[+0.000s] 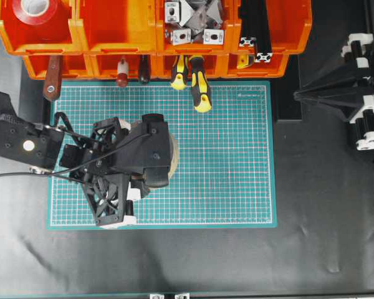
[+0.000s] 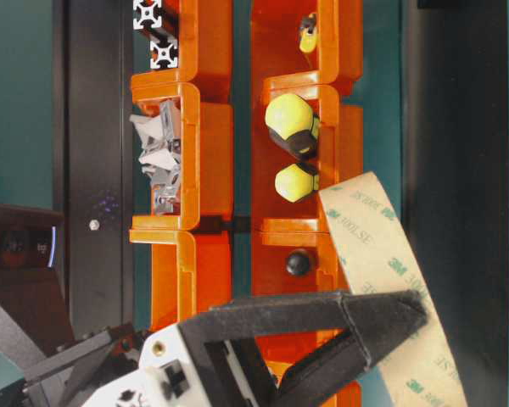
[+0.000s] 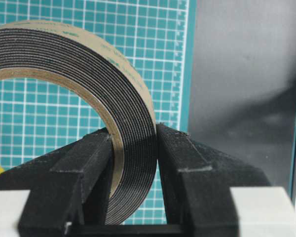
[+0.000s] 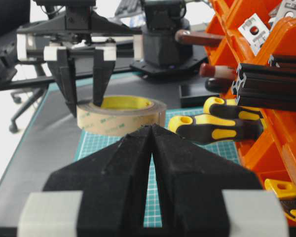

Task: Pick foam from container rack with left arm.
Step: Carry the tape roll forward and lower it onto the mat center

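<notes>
The left end effector (image 3: 133, 148) was closed on the foam (image 3: 89, 74), one finger (image 3: 79, 173) inside the ring against its inner rim and the other (image 3: 197, 168) against the beige outer liner, so that the wall of the roll was pinched between them. In the right wrist view the same end effector (image 4: 84, 101) pointed downward, with the foam (image 4: 121, 116) lying flat at its tips, over the near-left part of the green cutting mat (image 4: 197, 148); the roll hung clear above the mat. From overhead the left arm (image 1: 25, 143) reached in from the left edge, and its black lattice frame covered most of the foam (image 1: 172, 156), of which only a pale sliver showed at the right side. The foam was out of the container rack (image 1: 112, 31), well apart from it, above the left half of the cutting mat (image 1: 237, 174).

The right end effector (image 4: 152, 133) had its two fingers pressed together with nothing between them; overhead it (image 1: 299, 94) sat parked at the right of the tabletop (image 1: 311, 249), off the mat.

In the rack, a red tape roll (image 1: 40, 12) lay in the upper left bin, metal brackets (image 1: 193, 22) in a bin further right, and black aluminium profiles (image 1: 257, 31) in the rightmost. Yellow-and-black tool handles (image 1: 196, 84) stuck out of the lower row over the mat's far edge.
</notes>
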Controlling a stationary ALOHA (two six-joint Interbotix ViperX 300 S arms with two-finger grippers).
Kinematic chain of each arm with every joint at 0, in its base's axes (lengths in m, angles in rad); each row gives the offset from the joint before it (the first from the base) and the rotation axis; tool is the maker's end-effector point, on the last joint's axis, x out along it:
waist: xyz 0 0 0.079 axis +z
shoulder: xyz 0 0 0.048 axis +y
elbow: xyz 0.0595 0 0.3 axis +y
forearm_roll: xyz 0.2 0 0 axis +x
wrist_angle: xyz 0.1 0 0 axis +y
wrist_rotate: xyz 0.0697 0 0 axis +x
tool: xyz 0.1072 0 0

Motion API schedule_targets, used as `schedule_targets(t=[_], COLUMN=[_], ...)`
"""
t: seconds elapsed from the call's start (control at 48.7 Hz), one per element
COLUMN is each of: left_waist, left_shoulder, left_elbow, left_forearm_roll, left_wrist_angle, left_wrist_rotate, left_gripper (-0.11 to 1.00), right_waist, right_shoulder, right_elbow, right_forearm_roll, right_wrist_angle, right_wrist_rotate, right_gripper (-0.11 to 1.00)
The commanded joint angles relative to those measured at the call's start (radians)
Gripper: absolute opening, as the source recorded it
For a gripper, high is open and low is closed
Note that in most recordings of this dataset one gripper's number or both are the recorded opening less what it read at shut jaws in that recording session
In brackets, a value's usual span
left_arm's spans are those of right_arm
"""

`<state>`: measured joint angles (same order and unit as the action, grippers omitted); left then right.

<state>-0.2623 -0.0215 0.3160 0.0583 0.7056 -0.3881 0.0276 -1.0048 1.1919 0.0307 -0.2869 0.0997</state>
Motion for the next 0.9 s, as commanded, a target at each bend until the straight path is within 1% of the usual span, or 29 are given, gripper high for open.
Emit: schedule_targets(t=[0.0, 0.144, 0.185, 0.329, 0.39, 0.431, 0.472, 0.719, 0.883], left_waist=[0.002, 0.002, 0.002, 0.02, 0.031, 0.038, 0.043, 0.041, 0.031], left_shoulder=[-0.008, -0.003, -0.002, -0.003, -0.005, -0.008, -0.006, -0.021, -0.081], left_elbow=[-0.031, -0.037, -0.037, -0.026, -0.023, -0.023, -0.023, -0.025, -0.021], left_forearm_roll=[0.003, 0.003, 0.003, 0.005, 0.005, 0.003, 0.003, 0.005, 0.005], left_wrist_angle=[-0.005, -0.006, -0.002, 0.009, 0.023, 0.037, 0.046, 0.057, 0.048], left_wrist_rotate=[0.009, 0.04, 0.049, 0.091, 0.1, 0.106, 0.106, 0.104, 0.086], left_gripper=[0.25, 0.26, 0.3, 0.71, 0.84, 0.89, 0.91, 0.91, 0.9], right_waist=[0.002, 0.002, 0.002, 0.002, 0.002, 0.002, 0.002, 0.002, 0.002], right_shoulder=[0.005, 0.005, 0.005, 0.005, 0.003, 0.003, 0.003, 0.003, 0.003], right_elbow=[-0.021, -0.021, -0.021, -0.021, -0.021, -0.021, -0.021, -0.021, -0.021], right_forearm_roll=[0.005, 0.003, 0.003, 0.003, 0.003, 0.005, 0.003, 0.003, 0.003], right_wrist_angle=[-0.011, -0.011, -0.009, -0.009, -0.011, -0.011, -0.009, -0.009, -0.005], right_wrist_rotate=[0.002, 0.002, 0.002, 0.002, 0.002, 0.002, 0.002, 0.006, 0.009], right_gripper=[0.0, 0.0, 0.0, 0.0, 0.0, 0.0, 0.0, 0.0, 0.0])
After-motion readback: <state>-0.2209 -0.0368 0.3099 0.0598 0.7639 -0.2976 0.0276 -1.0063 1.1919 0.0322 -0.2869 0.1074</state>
